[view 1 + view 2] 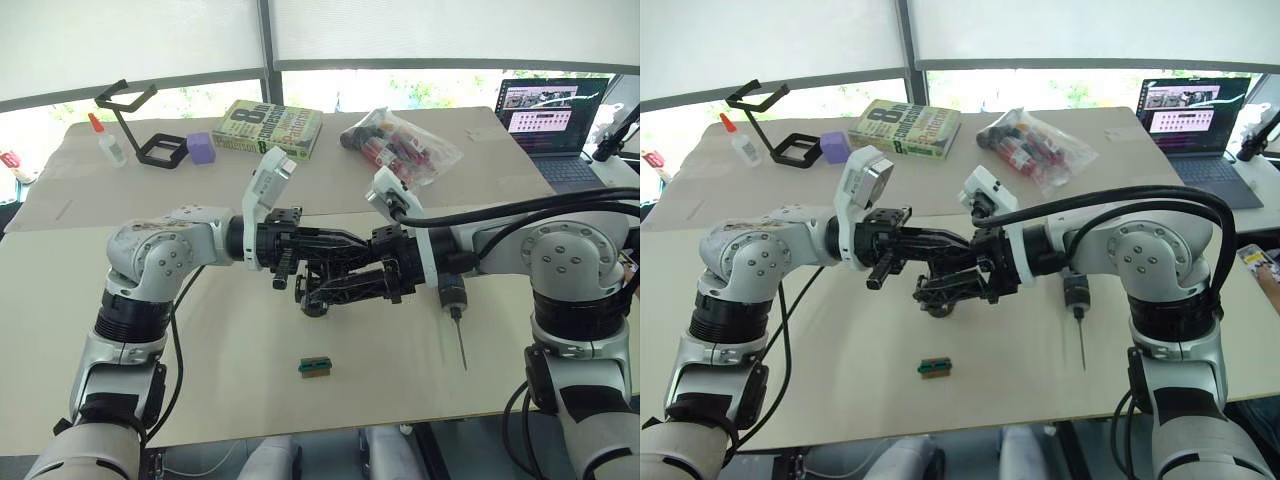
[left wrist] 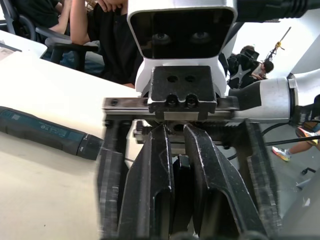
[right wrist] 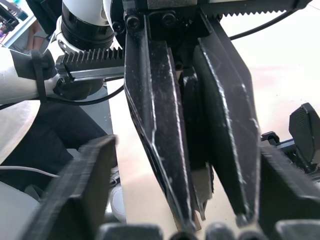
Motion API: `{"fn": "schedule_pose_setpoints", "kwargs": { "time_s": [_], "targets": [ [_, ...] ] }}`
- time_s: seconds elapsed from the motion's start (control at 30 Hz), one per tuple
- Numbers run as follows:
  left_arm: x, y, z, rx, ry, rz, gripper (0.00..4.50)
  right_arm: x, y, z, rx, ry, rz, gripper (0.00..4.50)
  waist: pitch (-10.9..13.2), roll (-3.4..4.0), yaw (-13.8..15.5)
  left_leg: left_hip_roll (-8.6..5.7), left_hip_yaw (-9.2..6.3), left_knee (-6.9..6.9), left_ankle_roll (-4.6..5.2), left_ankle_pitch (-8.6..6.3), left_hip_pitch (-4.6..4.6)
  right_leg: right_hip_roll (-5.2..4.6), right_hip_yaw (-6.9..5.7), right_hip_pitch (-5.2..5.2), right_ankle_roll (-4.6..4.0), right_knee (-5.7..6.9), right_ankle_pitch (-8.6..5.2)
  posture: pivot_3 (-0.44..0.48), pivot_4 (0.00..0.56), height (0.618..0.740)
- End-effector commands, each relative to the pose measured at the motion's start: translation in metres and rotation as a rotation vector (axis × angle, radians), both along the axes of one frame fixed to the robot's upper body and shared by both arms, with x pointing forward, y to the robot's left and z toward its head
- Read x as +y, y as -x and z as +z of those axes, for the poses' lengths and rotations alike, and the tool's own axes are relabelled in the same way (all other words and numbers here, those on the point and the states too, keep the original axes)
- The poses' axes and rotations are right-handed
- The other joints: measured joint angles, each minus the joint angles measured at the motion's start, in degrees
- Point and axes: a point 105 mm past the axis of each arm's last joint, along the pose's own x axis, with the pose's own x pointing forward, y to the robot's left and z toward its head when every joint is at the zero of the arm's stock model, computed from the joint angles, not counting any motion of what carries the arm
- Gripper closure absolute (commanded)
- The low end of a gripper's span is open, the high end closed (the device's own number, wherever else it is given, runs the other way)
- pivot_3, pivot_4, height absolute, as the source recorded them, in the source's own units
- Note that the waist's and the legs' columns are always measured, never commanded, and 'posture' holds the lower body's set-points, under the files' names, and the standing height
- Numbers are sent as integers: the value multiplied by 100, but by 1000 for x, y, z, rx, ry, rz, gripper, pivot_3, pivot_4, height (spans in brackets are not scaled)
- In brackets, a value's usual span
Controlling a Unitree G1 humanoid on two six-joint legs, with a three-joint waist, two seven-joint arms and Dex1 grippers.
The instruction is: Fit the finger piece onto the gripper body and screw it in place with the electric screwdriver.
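Finger piece (image 3: 192, 120), slim black wedge, is clamped in left gripper (image 1: 345, 243), with right gripper (image 1: 335, 285) still open.

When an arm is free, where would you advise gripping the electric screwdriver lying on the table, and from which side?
Probably the thick black barrel of the electric screwdriver, from above. It lies flat on the table beside the right arm, its thin metal bit pointing toward the robot, so closing across the barrel avoids the bit.
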Motion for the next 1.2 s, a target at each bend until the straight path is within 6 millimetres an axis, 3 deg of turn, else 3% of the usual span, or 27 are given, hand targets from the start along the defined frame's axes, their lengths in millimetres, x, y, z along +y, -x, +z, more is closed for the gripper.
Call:
{"fn": "schedule_pose_setpoints", "kwargs": {
  "time_s": [0.03, 0.2, 0.3, 0.4, 0.57, 0.73, 0.83, 0.93, 1.03, 1.2],
  "targets": [
    [2, 7, 5, -28, 1, -18, 4500, 0, 1, 7, -41, -15, 2, 2260, 0, 0, 0, 0, 0, 0, 0, 0, 0, 0, 0, 0, 0, 0, 0, 0, 150, 740],
    [2, 8, 3, -16, -1, -28, 4500, 0, 1, 6, -44, -13, -4, 3978, 0, 1, -7, 0, 0, 2, 0, 0, -1, 0, 1, -2, 0, 2, 0, 0, 150, 740],
    [3, 10, 1, -9, -13, -36, 4500, -2, 2, 6, -45, -14, -6, 4057, 0, 1, -3, -1, 0, 8, 0, 0, -3, 0, 1, -3, 0, 7, 0, 0, 150, 740],
    [11, 26, 5, 76, 16, -129, 4500, -6, 3, 5, -59, -30, -12, 4057, 0, 1, -6, 0, 0, 13, 0, 0, -5, 0, 1, -3, 0, 36, 0, 0, 150, 740],
    [24, 1, 8, -8, 76, 19, 2283, -14, 0, 9, -112, -129, -41, 4059, 0, 1, 9, -3, 1, 23, 0, 0, -10, -2, 2, -14, -1, 68, -1, 0, 150, 740],
    [63, -19, 21, -119, 194, 162, 16, -26, 14, 10, -179, -234, 5, 4059, 0, 0, 5, -3, 3, 17, 0, 0, -9, -1, 2, -17, -2, 68, -1, 0, 150, 740],
    [90, -37, 20, -202, 178, 299, 0, -37, 19, 14, -243, -299, 1, 4059, 0, 0, -7, -3, 6, 18, 0, 0, -13, -1, 2, -23, -2, 68, -1, 0, 150, 740],
    [124, -51, -1, -356, 37, 414, 0, -51, 21, 17, -308, -363, -28, 4059, -1, 2, -7, -2, 14, 17, -1, 0, -10, -2, 1, -23, -2, 68, -1, 0, 150, 740],
    [156, -54, -59, -447, -228, 424, 0, -58, 13, 7, -418, -323, -93, 4059, -2, 4, -4, -1, 23, 16, 0, 0, -6, -2, 2, -24, -3, 68, -1, 0, 150, 740],
    [144, -41, -109, -455, -275, 318, 0, -56, 11, -9, -540, -307, -46, 4059, -1, 1, 63, 0, 40, 17, 5, -3, -4, -6, -2, -25, -5, 68, 0, 0, 150, 740]
  ]
}}
